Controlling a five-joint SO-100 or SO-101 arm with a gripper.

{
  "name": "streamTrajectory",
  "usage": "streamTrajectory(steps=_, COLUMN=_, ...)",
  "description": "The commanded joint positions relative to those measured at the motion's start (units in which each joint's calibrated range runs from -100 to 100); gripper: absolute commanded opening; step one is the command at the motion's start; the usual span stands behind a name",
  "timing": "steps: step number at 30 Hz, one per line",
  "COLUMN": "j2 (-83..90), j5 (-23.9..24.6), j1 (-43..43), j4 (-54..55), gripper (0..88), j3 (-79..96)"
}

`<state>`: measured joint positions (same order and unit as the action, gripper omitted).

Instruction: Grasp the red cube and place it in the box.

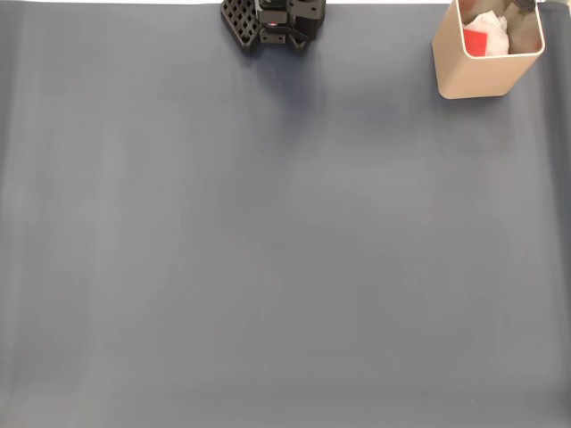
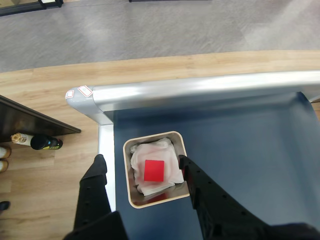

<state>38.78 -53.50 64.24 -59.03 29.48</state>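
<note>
The red cube (image 2: 154,170) lies flat on crumpled white paper inside the tan box (image 2: 131,192). In the wrist view my gripper (image 2: 141,159) hangs above the box, open, with one black finger (image 2: 98,175) left of the box and the other on its right rim, nothing between them. In the fixed view the box (image 1: 473,76) stands at the far right corner of the mat, and the red cube (image 1: 476,41) shows inside it beside the white paper.
The arm's black base (image 1: 272,22) sits at the far edge of the grey mat (image 1: 268,241). In the wrist view the table's metal edge rail (image 2: 200,90) runs just behind and left of the box, with wooden floor (image 2: 45,100) beyond.
</note>
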Motion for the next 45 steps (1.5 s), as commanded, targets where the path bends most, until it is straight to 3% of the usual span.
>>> streamTrajectory(steps=1, j2=2.2, j5=-0.1, j1=-0.4, j4=0.8, gripper=34.0, j3=-0.3)
streamTrajectory(steps=20, j2=2.2, j5=0.0, j1=-0.6, j4=0.8, gripper=32.6, j3=0.4)
streamTrajectory(steps=36, j2=2.3, j5=-0.8, j1=-5.4, j4=-0.1, gripper=1.1, j3=0.4)
streamTrajectory(steps=45, j2=2.9, j5=-0.5, j1=-13.2, j4=0.3, gripper=0.0, j3=-0.1)
